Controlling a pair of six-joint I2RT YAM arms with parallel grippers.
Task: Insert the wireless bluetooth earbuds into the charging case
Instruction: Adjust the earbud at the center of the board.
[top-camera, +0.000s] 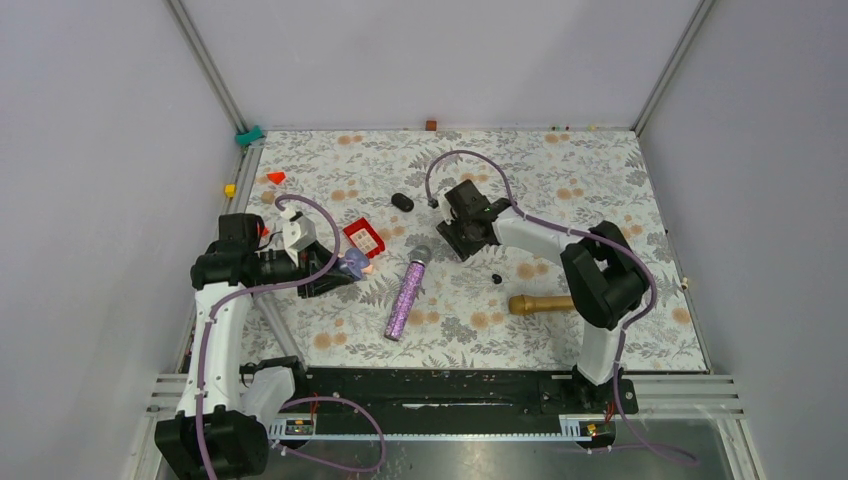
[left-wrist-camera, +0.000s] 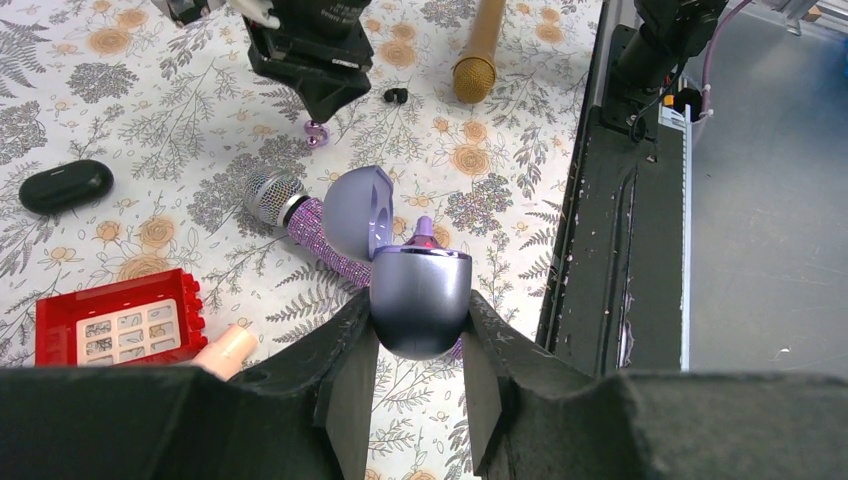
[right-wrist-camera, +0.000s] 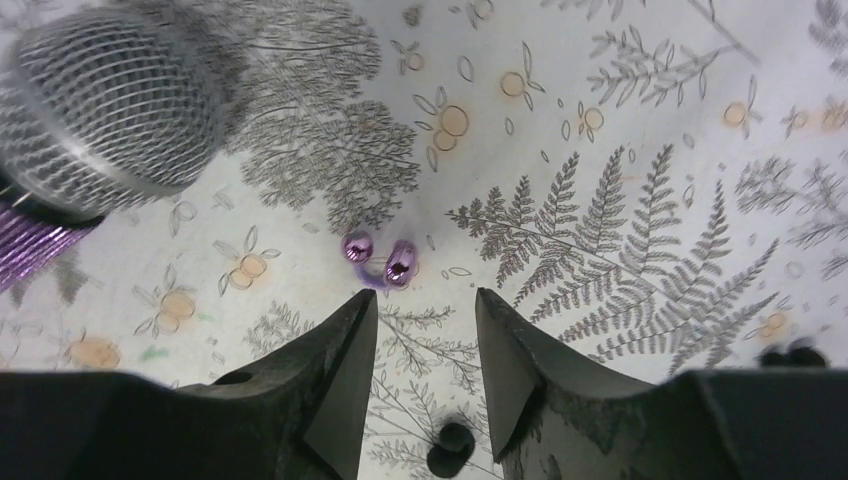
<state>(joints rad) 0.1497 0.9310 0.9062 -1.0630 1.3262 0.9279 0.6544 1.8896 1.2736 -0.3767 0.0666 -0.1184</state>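
Pickup step, I judge: my right pincer (right-wrist-camera: 422, 295), jaws partly apart and empty, hovers with the purple earbud (right-wrist-camera: 380, 262) just beyond its tips, my left pincer (left-wrist-camera: 420, 302) clamps the open charging case (left-wrist-camera: 420, 280); next, drop and pinch squarely

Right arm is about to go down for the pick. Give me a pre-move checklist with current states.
1. The left gripper clamps the lavender charging case: ok.
2. The lid is open: ok.
3. The right gripper has its jaws apart: ok.
4. The purple earbud centred in that gap: not ok; it lies ahead of the tips, left of centre.
5. Free slot in the case: cannot tell; a purple tip sticks up from it.
6. The microphone head clear of the earbud: ok, near but apart.
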